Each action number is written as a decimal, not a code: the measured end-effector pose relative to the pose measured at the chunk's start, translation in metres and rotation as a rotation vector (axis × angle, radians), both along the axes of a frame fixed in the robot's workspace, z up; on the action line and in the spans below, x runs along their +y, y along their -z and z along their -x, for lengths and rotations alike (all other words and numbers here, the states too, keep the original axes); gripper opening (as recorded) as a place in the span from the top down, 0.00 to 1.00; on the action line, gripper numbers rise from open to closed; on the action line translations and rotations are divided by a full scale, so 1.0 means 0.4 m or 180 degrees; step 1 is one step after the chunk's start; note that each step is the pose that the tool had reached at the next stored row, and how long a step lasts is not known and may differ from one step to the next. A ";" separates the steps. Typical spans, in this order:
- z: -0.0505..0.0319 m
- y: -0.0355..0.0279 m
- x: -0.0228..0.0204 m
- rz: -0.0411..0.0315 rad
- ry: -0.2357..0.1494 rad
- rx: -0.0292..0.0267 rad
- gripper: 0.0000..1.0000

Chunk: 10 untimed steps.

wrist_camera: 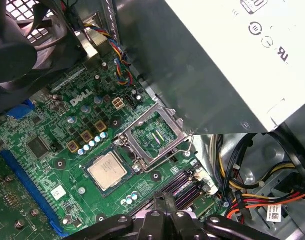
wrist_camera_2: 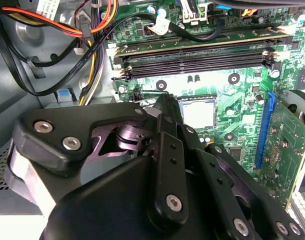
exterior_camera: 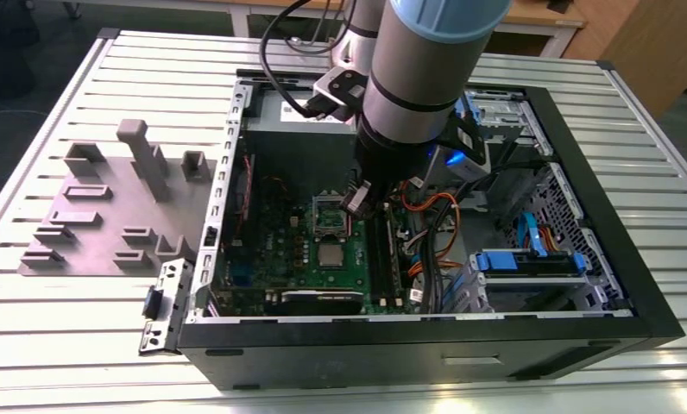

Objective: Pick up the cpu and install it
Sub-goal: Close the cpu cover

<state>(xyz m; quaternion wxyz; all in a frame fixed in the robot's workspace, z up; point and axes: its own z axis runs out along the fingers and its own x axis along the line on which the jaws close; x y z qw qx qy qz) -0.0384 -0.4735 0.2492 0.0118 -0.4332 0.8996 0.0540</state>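
The cpu (wrist_camera: 107, 170), a small square chip with a silver-grey top, lies flat on the green motherboard (wrist_camera: 52, 200) inside a dark square surround. It also shows in the second wrist view as the cpu (wrist_camera_2: 198, 114) and in the exterior view as the cpu (exterior_camera: 332, 254). Right beside it the silver socket frame (wrist_camera: 155, 134) stands open. My gripper (wrist_camera: 165, 197) hangs above the board close to both, fingers shut with nothing seen between them. In the exterior view the gripper (exterior_camera: 356, 207) sits over the frame's right side. The gripper (wrist_camera_2: 164, 100) tips point just beside the chip.
The open computer case (exterior_camera: 223, 216) encloses the work area. A big grey box with a white label (wrist_camera: 232, 60) rises next to the frame. Memory slots (wrist_camera_2: 192, 57), coloured cables (wrist_camera_2: 87, 40), a black fan (wrist_camera: 22, 45) and a blue drive caddy (exterior_camera: 528, 263) crowd around.
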 end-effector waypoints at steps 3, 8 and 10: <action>0.000 0.001 0.002 0.0000 -0.0022 0.0000 0.90; 0.000 0.004 0.006 0.0000 -0.0086 0.0000 0.90; 0.000 0.005 0.006 0.0000 -0.0086 0.0000 0.90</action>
